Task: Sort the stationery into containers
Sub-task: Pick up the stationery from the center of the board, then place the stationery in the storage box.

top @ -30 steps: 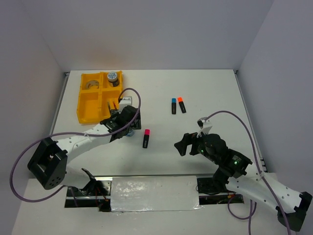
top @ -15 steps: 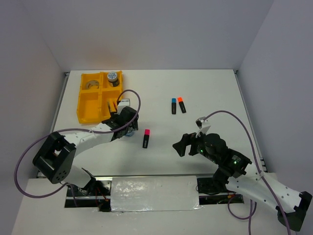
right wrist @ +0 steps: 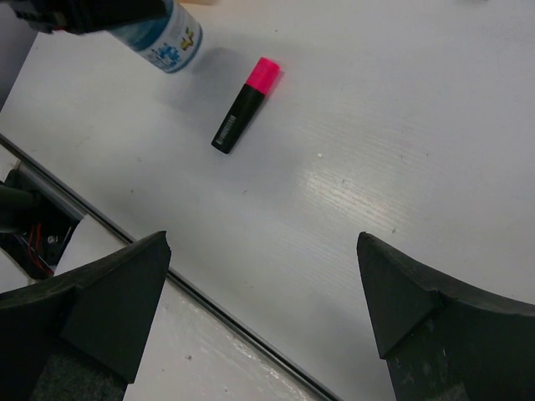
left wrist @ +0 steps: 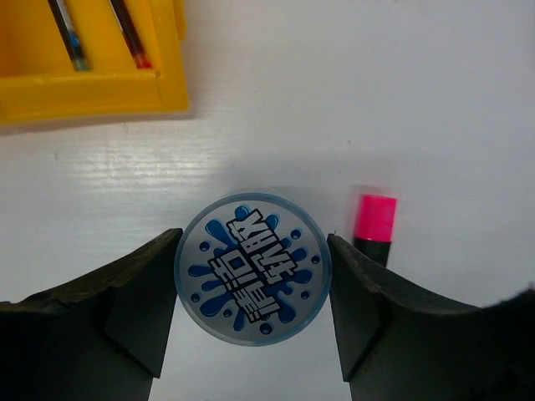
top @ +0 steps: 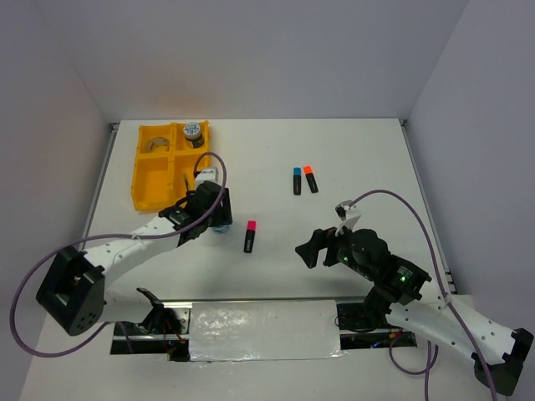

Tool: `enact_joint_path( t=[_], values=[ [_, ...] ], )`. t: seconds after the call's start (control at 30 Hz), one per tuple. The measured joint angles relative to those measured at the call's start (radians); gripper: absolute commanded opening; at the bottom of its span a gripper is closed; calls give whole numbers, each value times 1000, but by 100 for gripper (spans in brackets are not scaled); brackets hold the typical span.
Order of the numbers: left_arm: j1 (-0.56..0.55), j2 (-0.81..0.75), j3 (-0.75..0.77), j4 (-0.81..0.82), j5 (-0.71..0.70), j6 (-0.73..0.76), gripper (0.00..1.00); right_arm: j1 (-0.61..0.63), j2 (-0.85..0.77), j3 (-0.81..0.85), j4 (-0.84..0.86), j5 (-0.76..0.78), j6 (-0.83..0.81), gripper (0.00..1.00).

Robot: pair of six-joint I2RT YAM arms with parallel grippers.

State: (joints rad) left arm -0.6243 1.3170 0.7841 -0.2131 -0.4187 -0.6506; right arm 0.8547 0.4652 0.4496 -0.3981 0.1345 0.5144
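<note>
a: well, what do we see at the left gripper [left wrist: 255, 280]?
b: we see its fingers [left wrist: 138, 296] touching both sides of a blue-white jar [left wrist: 253, 266], so the claw is closed on it. the jar is just off the near edge of the yellow tray [left wrist: 92, 93] and beside the pink highlighter [left wrist: 374, 221]. we cannot tell whether it rests on the table [top: 359, 159] or is raised.
a: and the right gripper [right wrist: 262, 242]?
b: we see it spread wide with nothing in it, hanging above the table near that pink highlighter.
a: what else do we spot?
b: a teal pen [left wrist: 67, 33] and a red pen [left wrist: 129, 33] lie in one tray compartment. the blue highlighter [top: 297, 180] and orange highlighter [top: 310, 178] lie side by side, well apart from the tray.
</note>
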Motion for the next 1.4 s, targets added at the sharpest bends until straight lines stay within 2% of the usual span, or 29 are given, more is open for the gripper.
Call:
enact_joint_path(
  t=[0.1, 0.2, 0.4, 0.53, 0.7, 1.0, 1.4],
  values=[
    [1, -73, 70, -75, 2, 21, 0, 0, 0, 0, 2, -2, -5, 100],
    [46, -62, 241, -133, -8, 48, 0, 0, 9, 0, 16, -4, -11, 100],
    [284, 152, 574, -122, 3, 80, 0, 0, 61, 0, 60, -8, -22, 100],
    [343, 316, 689, -94, -3, 133, 0, 0, 85, 0, 84, -10, -34, 100],
    [377, 459, 746, -5, 20, 213, 0, 0, 116, 0, 122, -27, -38, 100],
    [464, 587, 797, 131, 61, 285, 0, 0, 188, 0, 180, -72, -41, 100],
    [472, 721, 832, 202, 92, 316, 0, 0, 239, -7, 257, -107, -49, 100]
  ],
)
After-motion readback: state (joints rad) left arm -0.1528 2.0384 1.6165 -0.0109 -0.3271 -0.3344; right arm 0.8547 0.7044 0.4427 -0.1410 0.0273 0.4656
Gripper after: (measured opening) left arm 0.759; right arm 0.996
